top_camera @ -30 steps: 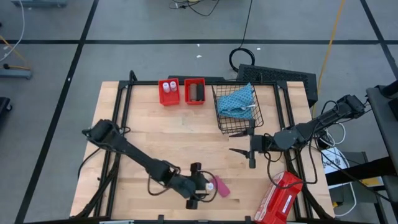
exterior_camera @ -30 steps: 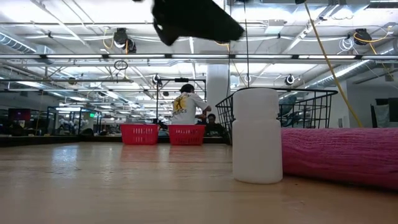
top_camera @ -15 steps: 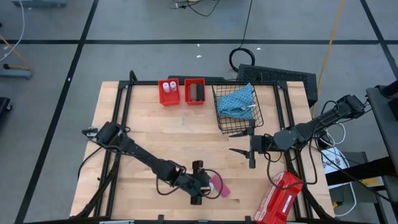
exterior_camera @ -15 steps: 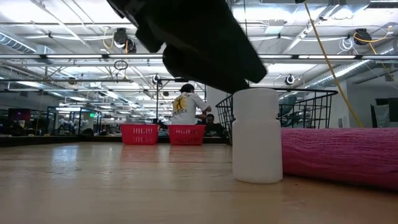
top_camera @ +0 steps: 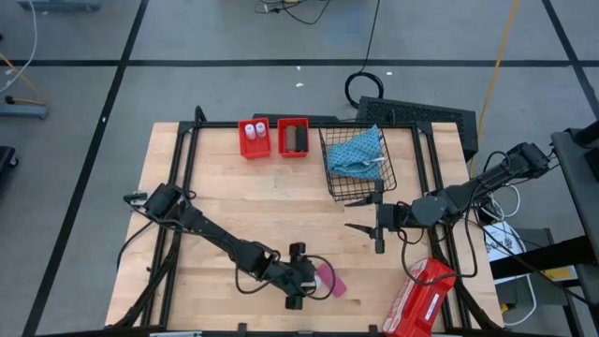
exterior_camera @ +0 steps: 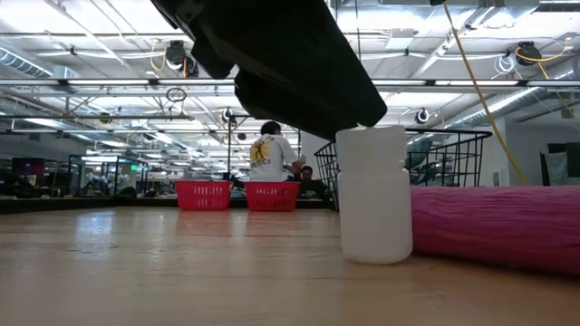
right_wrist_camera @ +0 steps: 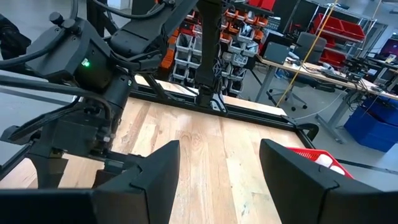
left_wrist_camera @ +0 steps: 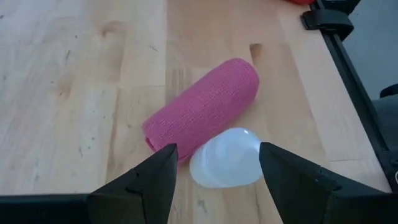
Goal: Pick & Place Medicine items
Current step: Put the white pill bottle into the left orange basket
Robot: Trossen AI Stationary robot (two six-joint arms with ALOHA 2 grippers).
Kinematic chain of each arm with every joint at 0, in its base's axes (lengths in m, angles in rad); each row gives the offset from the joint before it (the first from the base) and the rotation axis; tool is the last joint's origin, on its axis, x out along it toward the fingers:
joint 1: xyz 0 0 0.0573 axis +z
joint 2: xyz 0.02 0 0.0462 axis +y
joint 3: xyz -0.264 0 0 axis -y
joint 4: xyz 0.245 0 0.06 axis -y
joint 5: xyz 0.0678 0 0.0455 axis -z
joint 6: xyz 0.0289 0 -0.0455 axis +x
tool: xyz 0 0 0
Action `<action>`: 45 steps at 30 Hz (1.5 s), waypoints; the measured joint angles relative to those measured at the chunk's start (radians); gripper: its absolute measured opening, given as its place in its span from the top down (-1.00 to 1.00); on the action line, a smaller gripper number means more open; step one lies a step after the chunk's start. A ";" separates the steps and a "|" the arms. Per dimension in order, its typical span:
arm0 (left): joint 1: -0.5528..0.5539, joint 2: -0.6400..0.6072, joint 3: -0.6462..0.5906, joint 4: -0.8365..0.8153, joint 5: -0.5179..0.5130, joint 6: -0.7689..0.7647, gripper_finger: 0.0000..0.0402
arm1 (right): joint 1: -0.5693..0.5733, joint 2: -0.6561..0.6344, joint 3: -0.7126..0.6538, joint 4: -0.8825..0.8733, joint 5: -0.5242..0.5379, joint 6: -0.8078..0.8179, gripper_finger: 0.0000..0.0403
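A rolled pink cloth lies beside a standing white bottle near the table's near edge. In the low view the white bottle stands in the foreground, with the pink cloth beside it. My left gripper point(top_camera: 308, 277) is open and low over the white bottle. In the left wrist view the bottle point(left_wrist_camera: 225, 157) sits between the two fingers, with a clear gap only on the left. My right gripper point(top_camera: 367, 234) is open and waits in front of the wire basket. Tiny white-capped vials point(top_camera: 252, 133) and a black box point(top_camera: 294, 139) sit in two red bins.
Two red bins point(top_camera: 254, 148) stand at the far edge. Right of them, the wire basket point(top_camera: 343, 187) holds the blue patterned cloth point(top_camera: 358, 152). The large red case point(top_camera: 419, 298) lies at the near right corner. Bare wood stretches across the table's middle and left.
My left gripper has come down over the white bottle, keeping its fingers open. In the low view it now looms just above the white bottle. The bottle still stands beside the rolled pink cloth.
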 joint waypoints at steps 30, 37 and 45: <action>0.008 0.033 -0.001 0.044 -0.005 0.051 -0.18 | 0.000 0.000 0.000 0.001 -0.001 0.019 -0.04; 0.022 0.039 -0.001 0.046 0.007 0.029 -0.18 | 0.000 0.000 0.000 0.000 0.000 0.017 -0.04; 0.022 0.039 -0.001 0.038 0.009 0.036 -0.08 | 0.000 0.000 0.000 -0.012 0.002 0.027 -0.04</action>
